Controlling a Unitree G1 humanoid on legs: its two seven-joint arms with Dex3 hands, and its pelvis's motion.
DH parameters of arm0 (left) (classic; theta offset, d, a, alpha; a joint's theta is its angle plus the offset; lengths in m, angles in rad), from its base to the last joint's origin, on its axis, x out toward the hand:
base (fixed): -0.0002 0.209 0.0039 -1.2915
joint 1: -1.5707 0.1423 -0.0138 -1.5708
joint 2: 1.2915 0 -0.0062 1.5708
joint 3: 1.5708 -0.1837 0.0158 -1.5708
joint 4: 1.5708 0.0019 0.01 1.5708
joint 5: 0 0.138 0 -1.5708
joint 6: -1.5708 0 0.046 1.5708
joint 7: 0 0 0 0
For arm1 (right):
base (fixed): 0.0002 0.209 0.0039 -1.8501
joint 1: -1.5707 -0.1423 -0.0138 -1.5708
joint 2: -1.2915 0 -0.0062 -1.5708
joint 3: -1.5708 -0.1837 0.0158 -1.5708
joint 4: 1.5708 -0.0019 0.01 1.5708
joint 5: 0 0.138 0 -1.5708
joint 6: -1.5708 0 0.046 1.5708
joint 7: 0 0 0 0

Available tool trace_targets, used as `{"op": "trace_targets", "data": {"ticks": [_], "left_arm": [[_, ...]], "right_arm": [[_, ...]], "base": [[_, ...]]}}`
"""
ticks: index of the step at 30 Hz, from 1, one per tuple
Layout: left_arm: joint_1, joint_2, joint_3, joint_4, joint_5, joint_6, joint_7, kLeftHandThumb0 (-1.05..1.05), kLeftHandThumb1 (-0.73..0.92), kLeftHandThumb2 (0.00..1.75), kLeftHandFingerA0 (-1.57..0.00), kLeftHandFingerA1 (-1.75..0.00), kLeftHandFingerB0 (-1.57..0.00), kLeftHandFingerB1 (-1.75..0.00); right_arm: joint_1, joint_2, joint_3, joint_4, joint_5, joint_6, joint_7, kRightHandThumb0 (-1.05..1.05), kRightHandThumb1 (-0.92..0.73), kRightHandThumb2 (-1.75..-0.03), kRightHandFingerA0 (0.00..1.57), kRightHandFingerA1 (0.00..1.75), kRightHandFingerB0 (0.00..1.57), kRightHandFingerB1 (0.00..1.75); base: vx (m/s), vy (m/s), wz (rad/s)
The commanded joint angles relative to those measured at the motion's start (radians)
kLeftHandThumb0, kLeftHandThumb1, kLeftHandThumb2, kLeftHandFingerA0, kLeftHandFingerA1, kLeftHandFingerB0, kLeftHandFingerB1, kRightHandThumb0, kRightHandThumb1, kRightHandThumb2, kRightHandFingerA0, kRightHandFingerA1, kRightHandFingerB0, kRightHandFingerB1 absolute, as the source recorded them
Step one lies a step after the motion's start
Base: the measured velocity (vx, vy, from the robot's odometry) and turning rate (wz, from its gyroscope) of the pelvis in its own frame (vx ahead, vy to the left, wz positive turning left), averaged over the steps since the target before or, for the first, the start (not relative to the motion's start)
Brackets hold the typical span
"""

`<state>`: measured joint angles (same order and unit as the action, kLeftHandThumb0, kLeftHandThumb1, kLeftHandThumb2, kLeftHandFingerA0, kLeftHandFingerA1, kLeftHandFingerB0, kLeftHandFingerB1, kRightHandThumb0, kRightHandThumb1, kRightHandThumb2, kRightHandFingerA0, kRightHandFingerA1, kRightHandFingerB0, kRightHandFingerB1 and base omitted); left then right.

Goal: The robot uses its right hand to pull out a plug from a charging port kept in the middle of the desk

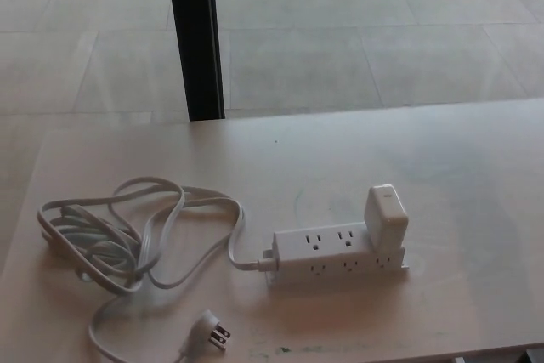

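Fingers of neither hand showed, so their state could not be told, while the white plug (pixel 385 218) stood upright at the three-o'clock end of the power strip (pixel 337 255); it looked light, rigid and smooth, best pinched across its flat sides.

The desk (pixel 476 167) runs off the right and bottom edges. The black post (pixel 195 36) is cut by the top edge, its foot hidden behind the desk. The adapter (pixel 386 218) covers the strip's (pixel 336 254) rightmost upper outlet. Socket markings are too small to read.
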<state>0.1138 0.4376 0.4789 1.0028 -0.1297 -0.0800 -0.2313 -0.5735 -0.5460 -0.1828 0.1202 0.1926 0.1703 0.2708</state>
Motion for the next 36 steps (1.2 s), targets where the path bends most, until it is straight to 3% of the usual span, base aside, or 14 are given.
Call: {"op": "trace_targets", "data": {"ticks": [1,2,3,5,6,7,8,10,11,17,18,27,30,36], "left_arm": [[0.005,0.036,0.024,0.006,-0.048,-0.038,-0.038,-0.92,0.92,0.85,-0.59,-0.54,-0.24,-0.39],[0.003,0.038,0.02,0.014,-0.043,-0.044,-0.039,-0.91,0.91,0.86,-0.59,-0.53,-0.24,-0.39],[0.0,0.038,0.024,0.016,-0.049,-0.036,-0.042,-0.9,0.92,0.85,-0.59,-0.52,-0.24,-0.39],[0.001,0.041,0.027,0.012,-0.052,-0.034,-0.045,-0.92,0.91,0.86,-0.58,-0.52,-0.24,-0.39],[0.001,0.04,0.026,0.01,-0.05,-0.032,-0.038,-0.92,0.91,0.86,-0.59,-0.52,-0.24,-0.39],[0.003,0.041,0.026,0.005,-0.049,-0.032,-0.037,-0.93,0.92,0.86,-0.6,-0.53,-0.24,-0.39],[0.006,0.042,0.025,0.0,-0.049,-0.031,-0.038,-0.91,0.92,0.86,-0.6,-0.53,-0.24,-0.39],[0.004,0.041,0.023,-0.006,-0.047,-0.027,-0.033,-0.91,0.92,0.86,-0.6,-0.53,-0.24,-0.39],[0.001,0.042,0.023,-0.002,-0.047,-0.026,-0.034,-0.92,0.92,0.86,-0.61,-0.53,-0.24,-0.39],[-0.002,0.044,0.03,-0.022,-0.056,-0.008,-0.032,-0.89,0.92,0.85,-0.61,-0.55,-0.25,-0.4],[-0.003,0.047,0.029,-0.026,-0.054,-0.008,-0.033,-0.9,0.91,0.85,-0.61,-0.55,-0.24,-0.4],[-0.01,0.053,0.034,-0.023,-0.06,-0.006,-0.05,-0.87,0.92,0.83,-0.65,-0.54,-0.25,-0.35],[-0.016,0.052,0.039,-0.014,-0.063,-0.007,-0.044,-0.89,0.92,0.82,-0.63,-0.54,-0.25,-0.37],[-0.01,0.051,0.036,-0.021,-0.062,-0.013,-0.049,-0.89,0.92,0.84,-0.62,-0.55,-0.25,-0.38]], "right_arm": [[-0.122,-0.119,0.354,-0.04,-0.275,0.046,0.235,-0.4,-0.21,-0.9,1.26,1.28,0.0,0.5],[-0.127,-0.114,0.379,-0.04,-0.288,0.052,0.233,-0.9,-0.48,-0.85,0.97,1.46,0.1,0.38],[-0.133,-0.122,0.415,-0.046,-0.324,0.052,0.234,-0.88,-0.58,-0.62,0.87,1.58,0.15,0.29],[-0.156,-0.133,0.485,-0.045,-0.387,0.042,0.251,-0.89,-0.59,-0.63,0.82,1.58,0.14,0.29],[-0.161,-0.133,0.504,-0.038,-0.405,0.02,0.248,-0.89,-0.48,-0.85,0.94,1.42,0.09,0.4],[-0.167,-0.131,0.521,-0.031,-0.417,0.01,0.246,-0.88,-0.57,-0.62,0.82,1.59,0.13,0.33],[-0.18,-0.126,0.547,-0.01,-0.434,-0.01,0.247,-0.4,-0.18,-0.89,1.18,1.25,0.0,0.51],[-0.194,-0.126,0.573,0.0,-0.443,-0.011,0.247,-0.4,-0.18,-0.88,1.17,1.25,0.0,0.5],[-0.206,-0.116,0.602,0.012,-0.469,-0.021,0.239,-0.92,-0.6,-0.59,0.82,1.66,0.15,0.33],[-0.242,-0.13,0.692,0.016,-0.544,-0.065,0.252,-0.93,-0.6,-0.62,0.81,1.48,0.17,0.38],[-0.249,-0.131,0.702,0.017,-0.55,-0.068,0.255,-1.05,-0.54,-0.92,0.84,1.32,0.14,0.44],[-0.249,-0.132,0.763,0.001,-0.589,-0.065,0.251,-0.89,-0.57,-0.62,0.83,1.54,0.14,0.37],[-0.249,-0.124,0.784,0.003,-0.612,-0.051,0.252,-0.9,-0.45,-0.85,0.96,1.45,0.11,0.44],[-0.234,-0.112,0.792,0.011,-0.632,-0.052,0.261,-0.88,-0.57,-0.62,0.82,1.58,0.16,0.36]], "base": [[0.0,0.0,0.0],[0.0,0.0,0.0],[0.0,0.0,0.0],[0.0,0.0,0.0],[0.0,0.0,0.0],[0.0,0.0,0.0],[0.0,0.0,0.0],[0.0,0.0,0.0],[0.0,0.0,0.0],[0.0,0.0,0.0],[0.0,0.0,0.0],[0.0,0.0,0.0],[0.0,0.0,0.0],[0.0,0.0,0.0]]}}
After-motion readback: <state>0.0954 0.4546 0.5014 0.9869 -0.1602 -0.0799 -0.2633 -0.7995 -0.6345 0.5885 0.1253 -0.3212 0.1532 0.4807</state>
